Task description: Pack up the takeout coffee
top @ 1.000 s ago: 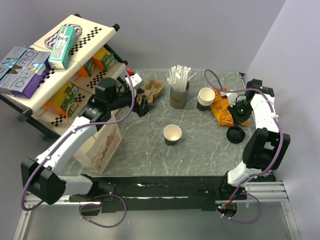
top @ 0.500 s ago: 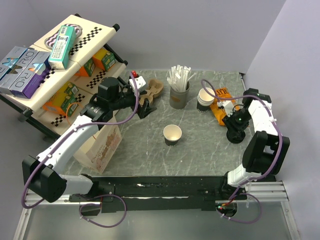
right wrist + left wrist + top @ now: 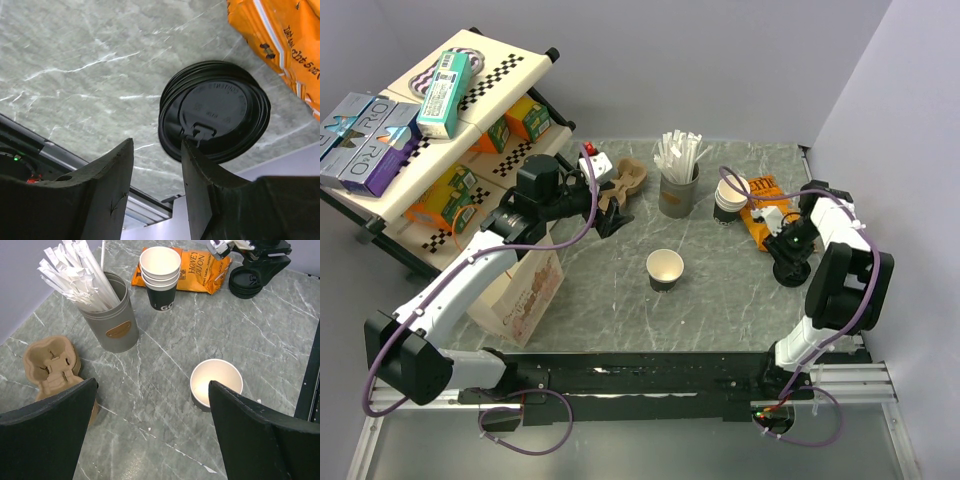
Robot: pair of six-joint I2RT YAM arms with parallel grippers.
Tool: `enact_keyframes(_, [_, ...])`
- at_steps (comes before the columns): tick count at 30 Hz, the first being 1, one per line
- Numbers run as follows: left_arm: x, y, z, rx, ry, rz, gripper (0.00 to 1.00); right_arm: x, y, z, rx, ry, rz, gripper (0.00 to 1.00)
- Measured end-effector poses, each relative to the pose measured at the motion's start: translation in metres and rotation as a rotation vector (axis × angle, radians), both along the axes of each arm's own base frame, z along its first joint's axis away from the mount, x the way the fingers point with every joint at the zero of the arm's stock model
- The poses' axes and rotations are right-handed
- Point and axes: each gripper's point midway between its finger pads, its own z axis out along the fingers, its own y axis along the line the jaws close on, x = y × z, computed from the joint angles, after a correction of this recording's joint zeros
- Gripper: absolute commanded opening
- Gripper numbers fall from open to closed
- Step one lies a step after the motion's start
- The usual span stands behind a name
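Item: paper cup (image 3: pixel 665 268), dark, unlidded, bench centre. Judged light, thin-walled, crushable, easily tipped; grip gently mid-wall. Left end effector (image 3: pixel 152 385) fully spread, empty, far-left of cup. Right end effector (image 3: pixel 156 145) half-spread, empty, beside lid stack (image 3: pixel 215 115), right side.

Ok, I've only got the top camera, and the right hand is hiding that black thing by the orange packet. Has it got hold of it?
Observer: No. On the right wrist view the right hand is open, with the edge of the black thing showing in the gap between its fingers.
Operator: Is that black thing a single lid?
Observer: No, it is a stack of black lids lying flat, with several rims showing under the top one.
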Motion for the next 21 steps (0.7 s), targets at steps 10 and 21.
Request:
enact_keyframes(10, [0.0, 0.0, 0.0, 0.0, 0.0, 0.0, 0.99, 0.004, -0.001, -0.012, 0.006, 0.026, 0.0, 0.47])
enact_keyframes(21, [0.0, 0.0, 0.0, 0.0, 0.0, 0.0, 1.0, 0.003, -0.001, -0.022, 0.02, 0.074, -0.008, 0.37])
